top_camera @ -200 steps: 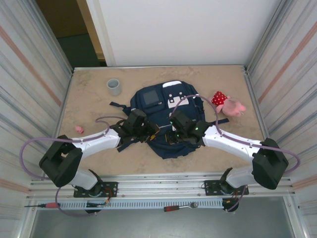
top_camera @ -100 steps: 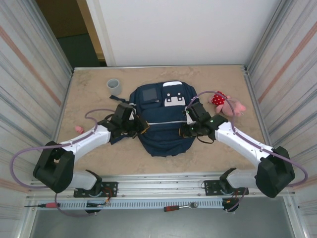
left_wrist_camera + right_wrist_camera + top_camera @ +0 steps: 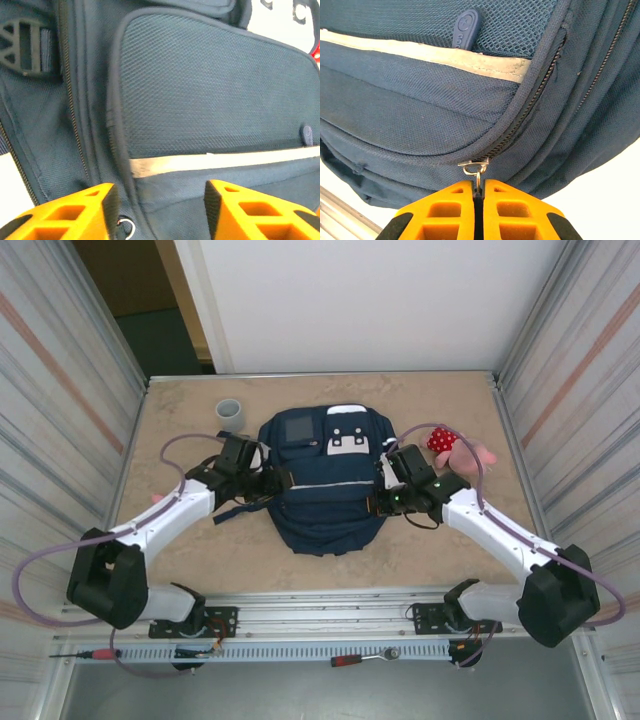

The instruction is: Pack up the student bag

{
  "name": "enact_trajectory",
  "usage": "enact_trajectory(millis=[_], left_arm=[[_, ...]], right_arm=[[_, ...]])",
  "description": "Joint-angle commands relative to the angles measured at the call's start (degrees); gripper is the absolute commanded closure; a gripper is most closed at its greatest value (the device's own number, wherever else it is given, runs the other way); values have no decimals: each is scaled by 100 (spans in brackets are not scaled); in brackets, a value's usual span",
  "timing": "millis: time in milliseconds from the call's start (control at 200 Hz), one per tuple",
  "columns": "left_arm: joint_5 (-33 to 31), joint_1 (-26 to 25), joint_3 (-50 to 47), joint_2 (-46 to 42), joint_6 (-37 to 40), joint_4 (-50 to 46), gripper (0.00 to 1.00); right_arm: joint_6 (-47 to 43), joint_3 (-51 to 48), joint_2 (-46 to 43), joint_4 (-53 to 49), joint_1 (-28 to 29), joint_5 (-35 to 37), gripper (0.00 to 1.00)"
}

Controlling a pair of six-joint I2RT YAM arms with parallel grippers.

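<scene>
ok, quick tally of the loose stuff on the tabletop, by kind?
Navy-blue fabric backpack: 1
Grey cylindrical cup: 1
Pink plush toy with a red spotted part: 1
Small pink object, kind unclear: 1
Total: 4

White links, black joint housings and black bases by the rail (image 3: 300,652) make up the left arm (image 3: 170,515) and right arm (image 3: 490,530). A purple cable (image 3: 185,438) loops along each. Orange fingers (image 3: 510,212) show roughly rectangular hollows.
</scene>
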Motion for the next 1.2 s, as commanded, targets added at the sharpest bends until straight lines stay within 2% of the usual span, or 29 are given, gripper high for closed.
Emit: enact_trajectory(millis=[0, 95, 236, 271, 321, 346, 466, 581, 686, 902, 937, 982, 1092, 1163, 1193], left_arm=[[-540, -418, 317, -398, 1520, -44, 36], [-374, -766, 318, -423, 2869, 351, 30], [190, -1042, 376, -211, 4393, 849, 29], [632, -1042, 421, -121, 4779, 924, 31], [1502, -1062, 502, 41, 5684, 929, 35], [1733, -1122, 538, 112, 6119, 913, 37], [1291, -1473, 843, 546, 7464, 838, 34], [927, -1600, 1489, 1166, 8073, 379, 29], [866, -1666, 1683, 1561, 8375, 479, 27], [533, -1778, 2069, 2238, 8288, 591, 36], [423, -1812, 2074, 2295, 8327, 596, 38], [306, -1839, 2055, 2345, 8366, 591, 46], [133, -1850, 1922, 2339, 8413, 530, 83], [128, -1849, 1740, 2185, 8507, 472, 98], [148, -1850, 1634, 2085, 8587, 475, 100]], right_arm=[[-70, -61, -120, 4, -68, -230, 100], [-80, -80, -127, 84, -103, -352, 100], [-90, -135, -185, 185, -199, -472, 100], [-70, -161, -172, 212, -218, -525, 100], [-61, -202, -160, 260, -241, -597, 100], [-47, -205, -145, 281, -241, -624, 100], [-35, -202, -61, 330, -254, -720, 100], [-21, -207, -49, 352, -250, -769, 100], [-16, -218, -52, 383, -264, -785, 100], [0, -212, -61, 410, -272, -847, 100], [-5, -223, -89, 410, -288, -854, 100], [1, -217, -117, 410, -331, -891, 100], [-21, -233, -172, 393, -478, -942, 100], [-59, -267, -175, 337, -662, -909, 100], [-89, -292, -170, 321, -765, -866, 100]])
